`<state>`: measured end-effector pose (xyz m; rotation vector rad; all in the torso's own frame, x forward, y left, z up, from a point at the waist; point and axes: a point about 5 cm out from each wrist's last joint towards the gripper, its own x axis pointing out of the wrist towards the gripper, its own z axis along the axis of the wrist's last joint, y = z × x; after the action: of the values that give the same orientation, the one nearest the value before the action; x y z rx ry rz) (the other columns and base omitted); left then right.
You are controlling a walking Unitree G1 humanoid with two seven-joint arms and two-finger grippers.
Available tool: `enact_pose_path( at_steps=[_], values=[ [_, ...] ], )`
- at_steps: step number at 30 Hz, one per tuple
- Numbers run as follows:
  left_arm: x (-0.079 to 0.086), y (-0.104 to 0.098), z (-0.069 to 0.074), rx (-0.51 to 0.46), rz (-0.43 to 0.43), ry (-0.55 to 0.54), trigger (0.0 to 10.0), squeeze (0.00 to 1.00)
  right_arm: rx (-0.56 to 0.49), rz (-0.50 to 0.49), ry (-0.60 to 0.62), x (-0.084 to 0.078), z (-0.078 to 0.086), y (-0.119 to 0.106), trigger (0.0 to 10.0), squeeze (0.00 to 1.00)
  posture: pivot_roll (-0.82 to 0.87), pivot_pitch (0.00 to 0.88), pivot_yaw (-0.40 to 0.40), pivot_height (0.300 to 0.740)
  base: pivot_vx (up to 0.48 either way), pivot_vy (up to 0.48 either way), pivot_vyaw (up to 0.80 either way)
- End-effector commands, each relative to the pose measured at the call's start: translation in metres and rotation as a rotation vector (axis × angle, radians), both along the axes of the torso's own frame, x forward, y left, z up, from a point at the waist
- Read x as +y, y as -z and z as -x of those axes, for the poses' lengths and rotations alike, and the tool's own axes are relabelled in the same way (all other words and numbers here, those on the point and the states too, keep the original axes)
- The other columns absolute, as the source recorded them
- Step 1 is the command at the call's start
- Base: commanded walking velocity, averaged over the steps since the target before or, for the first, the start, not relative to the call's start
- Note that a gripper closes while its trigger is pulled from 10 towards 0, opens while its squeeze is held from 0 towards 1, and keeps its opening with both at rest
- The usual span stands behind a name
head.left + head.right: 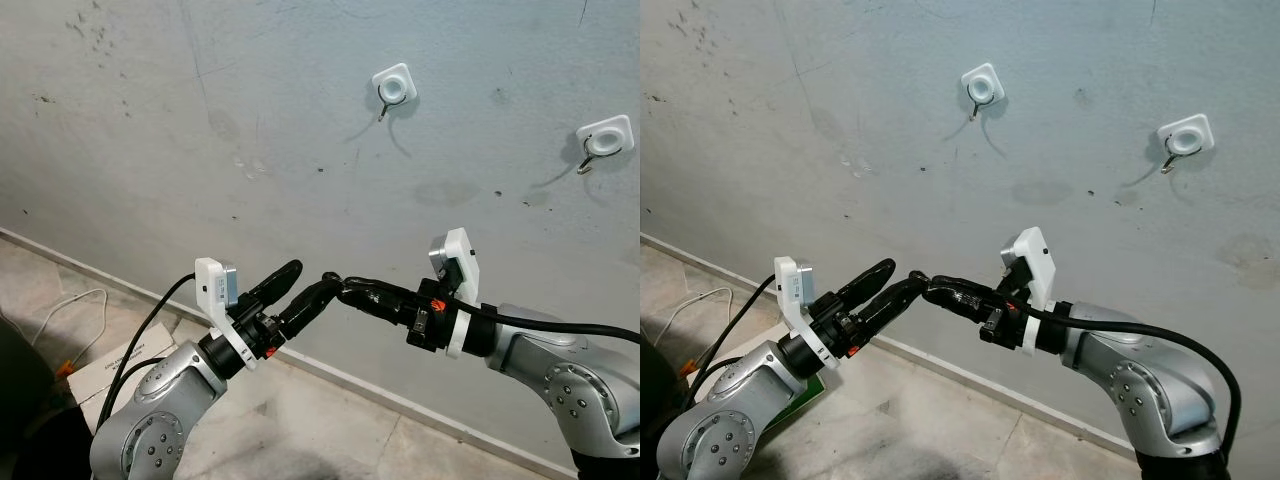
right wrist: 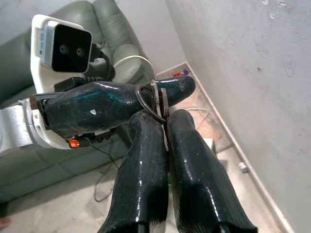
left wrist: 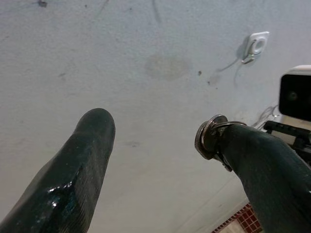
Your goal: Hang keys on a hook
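From the head views, the left gripper (image 1: pixel 290 290) and the right gripper (image 1: pixel 345 290) meet tip to tip in front of the wall (image 1: pixel 200 120), well below the two bare hooks (image 1: pixel 391 90), so nothing is hung yet. In the left wrist view its fingers (image 3: pixel 77 174) are spread wide, with the key ring (image 3: pixel 210 138) looped over one. In the right wrist view the fingers (image 2: pixel 141 165) are pinched narrow on that key ring, so I judge the handover is unfinished and the lift to a hook remains.

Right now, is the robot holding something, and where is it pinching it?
Yes: the right gripper pinches the key ring by its metal loop. The loop also sits around one finger of the open left gripper.
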<state>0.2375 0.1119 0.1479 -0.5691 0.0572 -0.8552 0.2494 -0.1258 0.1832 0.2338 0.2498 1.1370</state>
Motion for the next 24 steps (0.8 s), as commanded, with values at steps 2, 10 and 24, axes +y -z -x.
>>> enact_pose_path(
  at_steps=[2,10,24],
  values=[
    [-0.005,-0.004,0.004,-0.008,0.005,0.04,10.0,0.0,0.002,-0.013,-0.036,0.004,0.005,-0.005,10.0,0.0,-0.01,0.095,-0.002,0.74,0.0,0.0,0.0],
    [-0.009,-0.005,0.006,-0.013,0.021,0.081,10.0,0.0,0.088,-0.117,-0.076,0.001,0.01,-0.012,10.0,0.0,-0.02,0.093,-0.008,0.74,0.0,0.0,0.0],
    [-0.017,-0.003,0.029,-0.005,-0.001,0.144,10.0,0.0,0.123,-0.073,-0.023,-0.001,0.002,-0.001,10.0,0.0,-0.01,0.087,-0.02,0.74,0.0,0.0,0.0]
  ],
)
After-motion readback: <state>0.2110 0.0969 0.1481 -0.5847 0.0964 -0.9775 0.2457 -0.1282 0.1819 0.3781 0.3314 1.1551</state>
